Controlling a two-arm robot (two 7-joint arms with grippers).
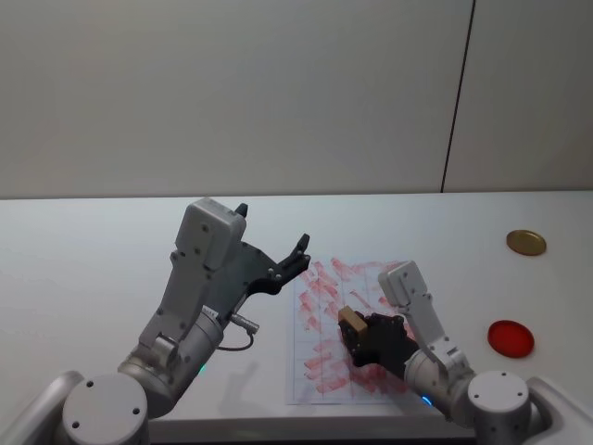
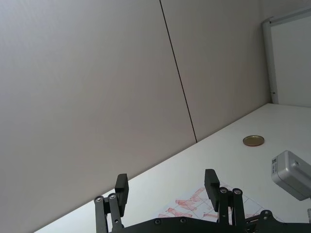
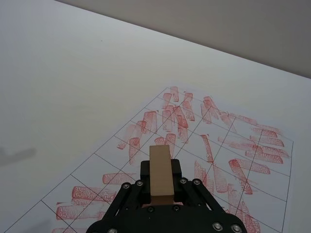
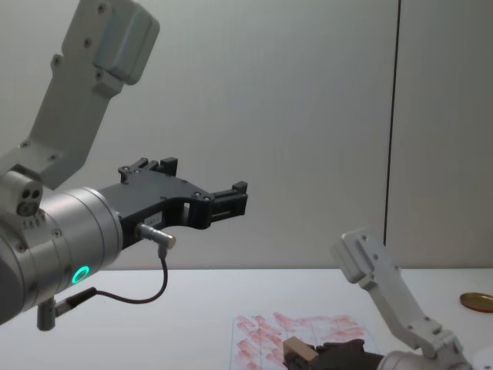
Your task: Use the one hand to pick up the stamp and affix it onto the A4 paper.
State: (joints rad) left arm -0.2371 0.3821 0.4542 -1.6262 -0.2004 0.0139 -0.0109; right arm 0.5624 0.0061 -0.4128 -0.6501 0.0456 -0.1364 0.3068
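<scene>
My right gripper (image 1: 353, 326) is shut on the stamp (image 1: 350, 320), a small tan wooden block, and holds it above the middle of the A4 paper (image 1: 320, 287), a white gridded sheet covered in red marks. In the right wrist view the stamp (image 3: 161, 171) stands clamped between the black jaws over the A4 paper (image 3: 214, 141). In the chest view the stamp (image 4: 299, 353) hangs low over the A4 paper (image 4: 262, 335). My left gripper (image 1: 273, 243) is raised and open to the left of the sheet, its fingers (image 2: 120, 188) apart and holding nothing.
A brass disc (image 1: 525, 243) lies at the far right of the white table, with a red round pad (image 1: 510, 337) nearer the front right. The left arm's big silver body (image 4: 46, 239) fills the near left.
</scene>
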